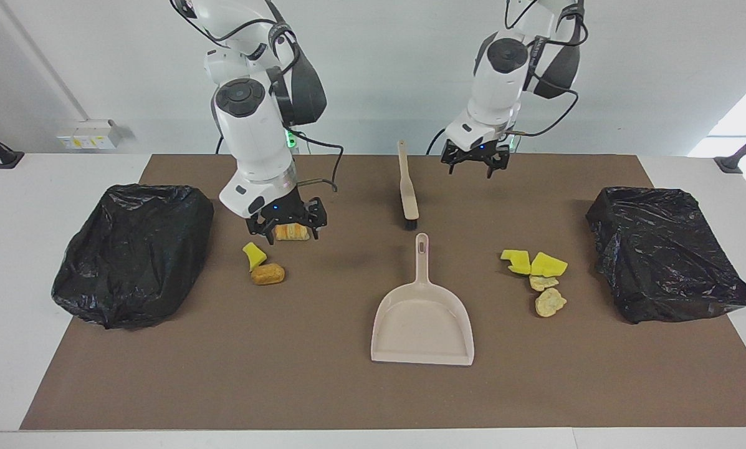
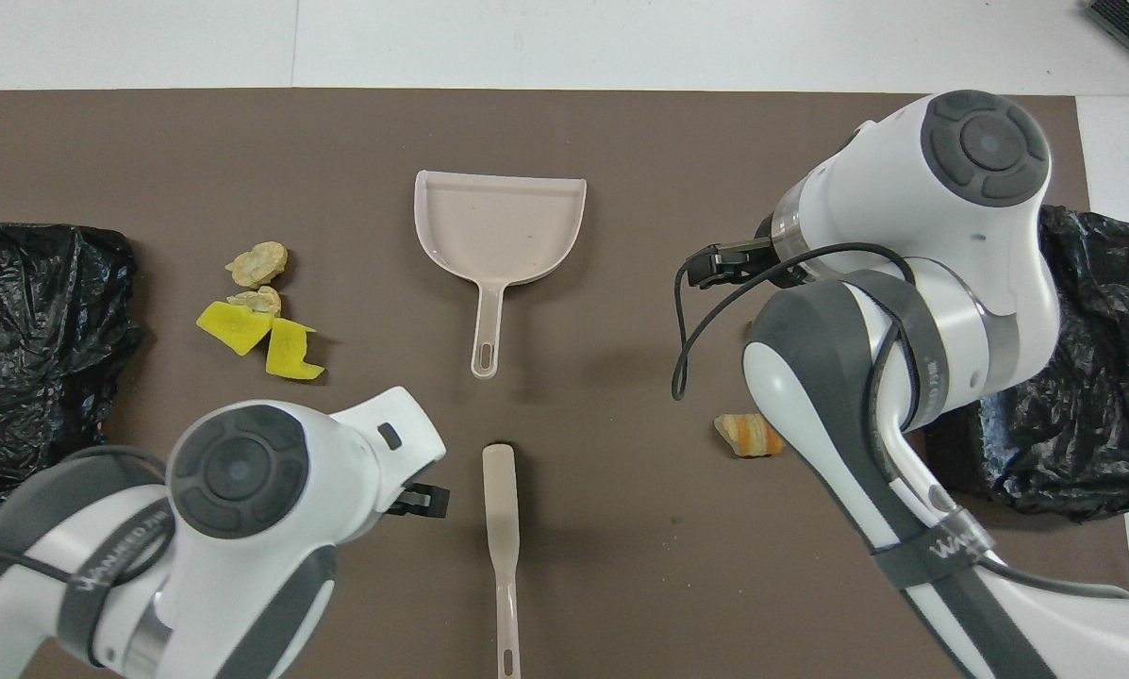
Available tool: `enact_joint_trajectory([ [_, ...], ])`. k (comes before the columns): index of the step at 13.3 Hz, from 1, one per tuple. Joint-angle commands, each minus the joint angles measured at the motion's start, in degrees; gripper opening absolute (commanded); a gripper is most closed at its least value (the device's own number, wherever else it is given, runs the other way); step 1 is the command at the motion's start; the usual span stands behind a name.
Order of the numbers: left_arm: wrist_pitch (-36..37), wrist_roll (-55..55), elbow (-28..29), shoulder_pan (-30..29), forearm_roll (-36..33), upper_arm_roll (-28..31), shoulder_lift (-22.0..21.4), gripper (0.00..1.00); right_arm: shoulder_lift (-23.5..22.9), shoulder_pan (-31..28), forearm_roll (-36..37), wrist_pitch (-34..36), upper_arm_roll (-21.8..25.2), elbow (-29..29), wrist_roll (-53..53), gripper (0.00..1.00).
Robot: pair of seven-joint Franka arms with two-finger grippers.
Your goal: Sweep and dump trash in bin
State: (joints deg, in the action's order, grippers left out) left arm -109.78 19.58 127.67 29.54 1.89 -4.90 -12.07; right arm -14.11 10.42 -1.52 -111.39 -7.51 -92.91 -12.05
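Observation:
Trash lies in two groups on the brown mat. A striped bread lump (image 1: 291,233), a yellow sponge chunk (image 1: 253,254) and a brown lump (image 1: 268,274) lie toward the right arm's end. Yellow chunks (image 1: 531,263) and tan lumps (image 1: 549,302) lie toward the left arm's end. My right gripper (image 1: 290,226) hangs open high above the mat, holding nothing. My left gripper (image 1: 475,163) is open and empty in the air beside the brush handle (image 1: 404,168). The beige dustpan (image 1: 422,324) lies flat at mid-table.
Black bag-lined bins stand at both ends of the mat, one at the right arm's end (image 1: 133,249) and one at the left arm's (image 1: 665,255). The brush (image 2: 501,509) lies nearer the robots than the dustpan (image 2: 500,226), bristles toward the pan's handle.

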Motion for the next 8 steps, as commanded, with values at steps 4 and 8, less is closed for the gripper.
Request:
enact_joint_trajectory([
  [4, -11.4, 11.4, 11.7, 14.6, 0.4, 1.1, -0.6, 1.0, -2.4, 3.6, -2.5, -5.8, -0.1, -1.0, -4.6, 1.0],
  [8, -17.8, 16.3, 15.2, 19.0, 0.6, 1.1, 0.6, 1.0, -4.6, 7.0, -2.7, -8.7, -0.2, -0.5, -10.5, 1.0],
])
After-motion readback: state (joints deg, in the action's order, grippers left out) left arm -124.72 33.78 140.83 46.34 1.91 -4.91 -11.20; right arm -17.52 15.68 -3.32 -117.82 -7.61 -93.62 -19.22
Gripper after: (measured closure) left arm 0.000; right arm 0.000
